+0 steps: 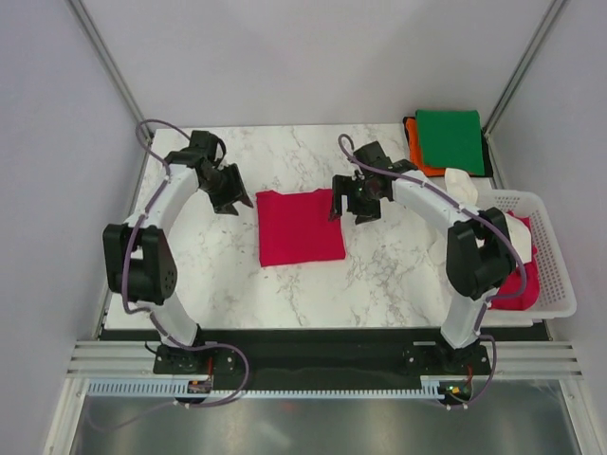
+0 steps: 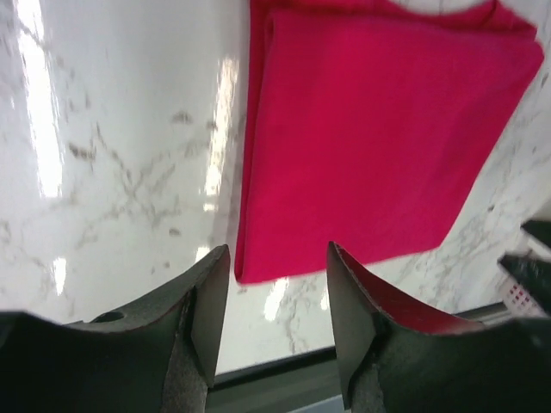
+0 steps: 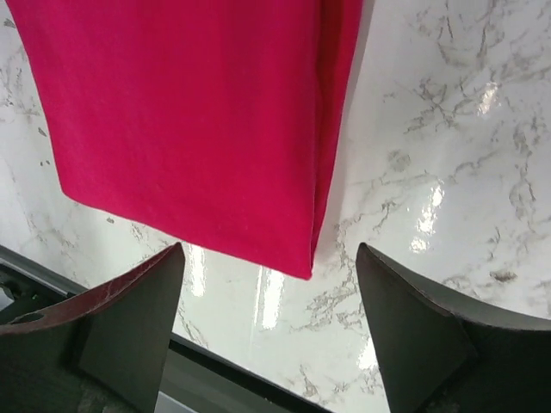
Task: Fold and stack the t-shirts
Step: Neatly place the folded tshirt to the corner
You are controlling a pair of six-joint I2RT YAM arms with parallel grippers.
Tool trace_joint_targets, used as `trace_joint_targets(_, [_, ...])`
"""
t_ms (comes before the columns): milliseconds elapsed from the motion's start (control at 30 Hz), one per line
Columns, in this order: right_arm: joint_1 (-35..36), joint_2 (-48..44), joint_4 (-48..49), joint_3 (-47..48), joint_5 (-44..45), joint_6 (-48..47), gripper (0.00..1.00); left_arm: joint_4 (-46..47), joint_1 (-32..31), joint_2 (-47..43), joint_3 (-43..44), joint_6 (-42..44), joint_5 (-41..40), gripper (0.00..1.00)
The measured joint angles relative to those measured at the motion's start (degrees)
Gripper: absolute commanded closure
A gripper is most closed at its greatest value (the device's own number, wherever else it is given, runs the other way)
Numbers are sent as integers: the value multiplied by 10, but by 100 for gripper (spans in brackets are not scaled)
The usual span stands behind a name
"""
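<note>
Folded red t-shirt (image 1: pixel 300 227) lies flat mid-tabletop (image 1: pixel 218 275). Left hand (image 1: pixel 228 194) and right hand (image 1: pixel 356 204) flank it. Wrist views show both released and empty. Only the overhead view shows the green t-shirt (image 1: pixel 450 140) stacked on the orange t-shirt (image 1: pixel 415 152) at the far right corner.

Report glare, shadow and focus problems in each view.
Top external: even, soft lighting, no glare on the marble table, the folded red t-shirt sharp. Left wrist: bright streaks of glare on the marble, the left gripper's fingers close and blurred. Right wrist: smaller glare patches on the marble, the right gripper's fingers soft-edged.
</note>
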Motion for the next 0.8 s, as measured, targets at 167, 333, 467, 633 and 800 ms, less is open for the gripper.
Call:
trace_joint_targets(167, [-23, 14, 64, -21, -44, 0, 16, 4, -7, -185, -164, 0, -4, 48])
trace_joint_targets(333, [-56, 85, 112, 14, -73, -2, 20, 8, -6, -340, -278, 0, -23, 46])
trace_joint_targets(467, [-63, 164, 131, 72, -91, -10, 21, 9, -6, -427, -327, 1, -35, 19])
trace_joint_targets(633, [-63, 228, 145, 132, -110, -20, 22, 15, -6, -537, -371, 3, -36, 9])
trace_joint_targets(800, [-66, 264, 156, 178, -123, -22, 32, 21, -6, -617, -381, 2, -41, 11])
